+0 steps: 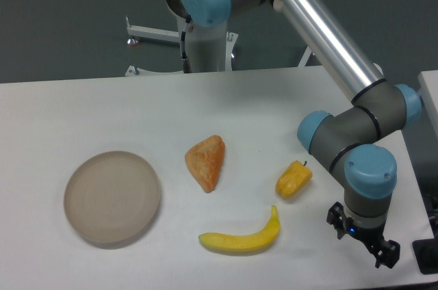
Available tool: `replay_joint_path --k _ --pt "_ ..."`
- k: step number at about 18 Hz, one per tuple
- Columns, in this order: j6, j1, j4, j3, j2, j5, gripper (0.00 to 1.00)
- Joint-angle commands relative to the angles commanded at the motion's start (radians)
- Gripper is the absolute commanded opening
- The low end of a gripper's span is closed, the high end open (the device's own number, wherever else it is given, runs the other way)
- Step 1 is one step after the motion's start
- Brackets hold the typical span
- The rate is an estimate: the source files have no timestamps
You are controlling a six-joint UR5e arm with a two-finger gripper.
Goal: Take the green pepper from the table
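Note:
The green pepper does not show in this view; it is hidden or out of sight. My gripper (361, 241) hangs low over the white table (82, 112) near its front right corner, right of the yellow pepper and the banana. The wrist covers most of it. Only black parts stick out on either side, but the jaws are open and nothing is between them.
A yellow-orange pepper (293, 180) lies left of the gripper. A banana (241, 236) lies at the front middle, an orange wedge of bread (207, 161) in the middle, and a round beige plate (112, 198) at the left. The table's right edge is close to the gripper.

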Motion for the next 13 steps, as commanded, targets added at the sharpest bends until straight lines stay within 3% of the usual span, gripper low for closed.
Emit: replay_joint_path --k 8,13 --pt "-0.011 -0.002 0.002 -0.015 0.012 -0.017 1.0" --pt "-0.012 0.009 -0.006 -0.138 0.103 -0.049 1.0"
